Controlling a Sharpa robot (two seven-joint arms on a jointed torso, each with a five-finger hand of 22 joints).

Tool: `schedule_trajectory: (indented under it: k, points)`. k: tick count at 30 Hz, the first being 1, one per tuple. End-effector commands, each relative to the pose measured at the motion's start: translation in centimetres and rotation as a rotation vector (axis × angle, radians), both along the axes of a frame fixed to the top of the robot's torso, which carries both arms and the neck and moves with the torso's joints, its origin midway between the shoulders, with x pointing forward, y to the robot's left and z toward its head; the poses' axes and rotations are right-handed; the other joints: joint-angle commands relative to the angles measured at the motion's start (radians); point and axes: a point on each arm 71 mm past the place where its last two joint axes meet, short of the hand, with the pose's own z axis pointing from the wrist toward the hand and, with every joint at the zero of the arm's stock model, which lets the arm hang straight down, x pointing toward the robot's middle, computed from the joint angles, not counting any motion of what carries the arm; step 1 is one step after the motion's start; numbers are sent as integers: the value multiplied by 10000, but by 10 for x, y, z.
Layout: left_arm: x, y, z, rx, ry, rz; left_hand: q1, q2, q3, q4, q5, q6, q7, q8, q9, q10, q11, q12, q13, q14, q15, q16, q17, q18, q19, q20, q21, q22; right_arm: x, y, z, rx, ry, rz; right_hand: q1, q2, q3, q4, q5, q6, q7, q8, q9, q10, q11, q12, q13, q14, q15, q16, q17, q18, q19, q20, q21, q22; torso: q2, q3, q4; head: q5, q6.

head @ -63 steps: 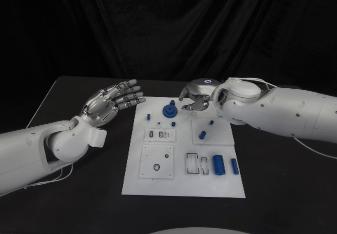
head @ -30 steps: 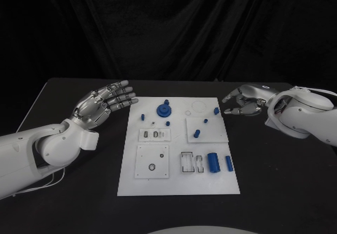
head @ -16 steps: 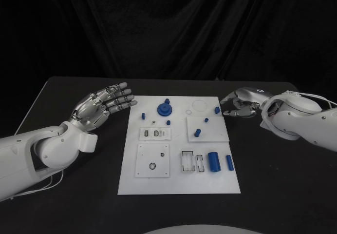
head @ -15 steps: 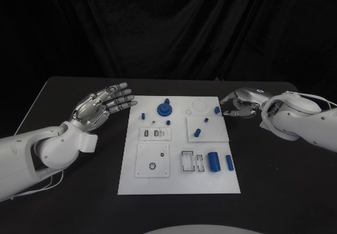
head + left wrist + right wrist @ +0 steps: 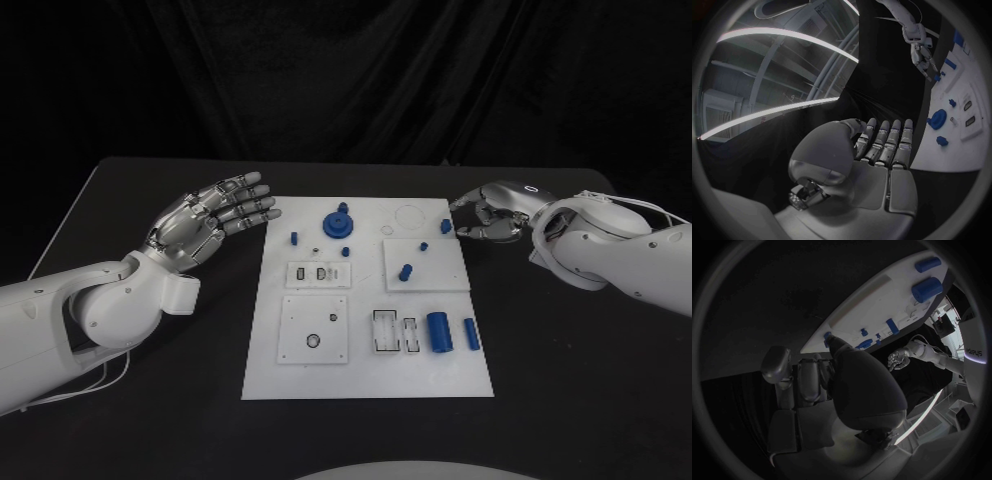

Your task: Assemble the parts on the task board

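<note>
The white task board (image 5: 368,372) lies mid-table. It carries a blue knobbed disc (image 5: 342,224), small blue pegs (image 5: 405,270) and two blue cylinders (image 5: 438,332) near its right front. My left hand (image 5: 216,215) hovers left of the board with its fingers straight and close together and nothing in it; the left wrist view shows the same of this hand (image 5: 879,150). My right hand (image 5: 488,213) hangs at the board's far right edge with its fingers curled in. Its fingertips sit just beside a small blue part (image 5: 446,226) that lies on the board's edge. I cannot tell whether they touch it.
A thin circle outline is drawn on the board near the disc. White sub-plates with slots and holes (image 5: 320,330) take up the board's left and middle. Black table (image 5: 577,380) surrounds the board, and a dark curtain stands behind it.
My right hand left the board's far end, swung out to the right, then crept back toward the small blue part at the edge. My left hand stays open and has barely moved.
</note>
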Motion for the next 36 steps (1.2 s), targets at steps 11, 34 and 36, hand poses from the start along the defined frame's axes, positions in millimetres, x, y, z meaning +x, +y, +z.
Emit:
schedule_trajectory:
  k: [11, 34, 36]
  points:
    - [0, -2, -2, -179, -8, -100, -104, 8, 80, 13, 58, 15, 24, 44, 7, 48, 0, 46, 11, 72, 31, 68, 12, -55, 28, -6, 71, -5, 4, 9, -8, 45, -73, 167, -8, 42, -10, 106, -112, 418, 68, 214, 63, 90, 60, 29, 128, 39, -39, -17, 20, 47, 6, 10, -66, -12, 5, -9, 7, 10, -21]
    - [-2, -2, -8, -182, 151, -158, -114, 13, 96, 14, 54, -2, 27, 38, 5, 45, 0, 44, 9, 68, 31, 72, 11, -55, 26, -6, 71, -6, 10, 16, -16, 65, -88, 240, 134, 91, 38, -5, -102, 1418, 220, 785, 403, 233, 172, 127, 281, 105, 38, -58, 32, 47, 130, 71, -196, -10, 4, -5, 3, 52, -71]
    - [-2, -2, -9, -182, 163, -160, -114, 13, 96, 14, 54, -2, 27, 38, 5, 45, 0, 44, 9, 68, 31, 72, 11, -55, 26, -6, 71, -6, 10, 17, -15, 104, -114, 248, 147, 106, 43, -17, -87, 1531, 219, 859, 473, 243, 172, 135, 295, 107, 42, -63, 32, 47, 138, 73, -204, -6, 4, -5, 3, 52, -71]
